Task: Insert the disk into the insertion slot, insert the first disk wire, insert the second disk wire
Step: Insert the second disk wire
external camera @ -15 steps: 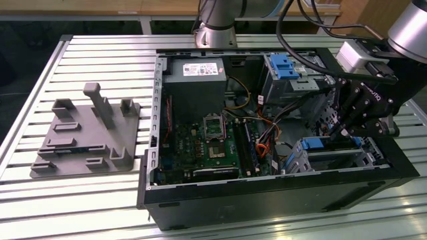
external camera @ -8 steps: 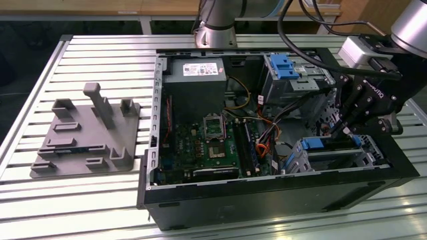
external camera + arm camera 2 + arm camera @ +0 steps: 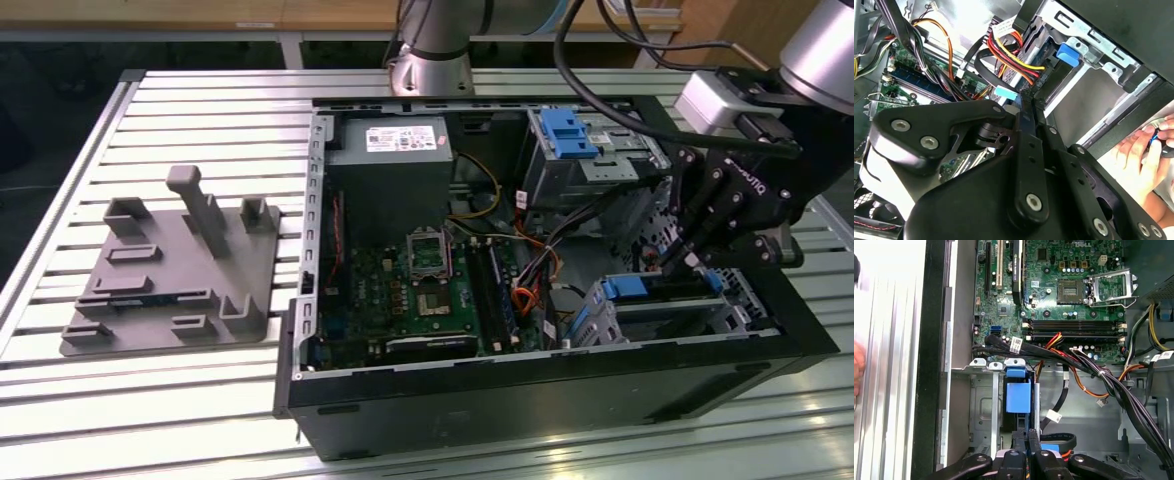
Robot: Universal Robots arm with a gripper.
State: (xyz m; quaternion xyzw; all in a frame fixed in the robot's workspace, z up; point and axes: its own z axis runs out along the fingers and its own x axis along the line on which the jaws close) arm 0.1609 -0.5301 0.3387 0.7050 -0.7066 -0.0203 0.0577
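1. Inspecting the exterior view: the gripper (image 3: pixel 678 262) hangs directly above the insertion slot (image 3: pixel 721 310), which sits in the corner of the computer case (image 3: pixel 534 395) farthest from the grey fixture (image 3: pixel 174 270). The disk (image 3: pixel 638 292) stands on edge inside the slot. Its blue caddy end shows at the slot's mouth, on the motherboard (image 3: pixel 427 290) side. The disk's long axis is judged to run from that mouth toward the case's outer wall. The taller cage with the blue latch (image 3: pixel 571 135) stands well apart from the slot.

2. Second wrist view: the fingers of the gripper (image 3: pixel 1024 102) are nearly closed with a small gap left. A light-blue connector (image 3: pixel 1006 92) sits right at their tips. It cannot be told whether the connector is pinched or merely beside them. The caddy's blue tab (image 3: pixel 1069 54) shows within the slot (image 3: pixel 1104 47), beyond the fingertips. A person's hand (image 3: pixel 1141 157) rests outside the case, on the slot's outer side.

3. First wrist view: the nearly closed fingers of the gripper (image 3: pixel 1026 436) line up with the disk's blue caddy (image 3: pixel 1018 397), seated in the slot (image 3: pixel 981 410). A bundle of wires (image 3: pixel 1089 370) crosses between the slot's mouth and the motherboard (image 3: pixel 1064 290). Judgement: the disk is seated, and wire work at the slot's mouth is in hand.
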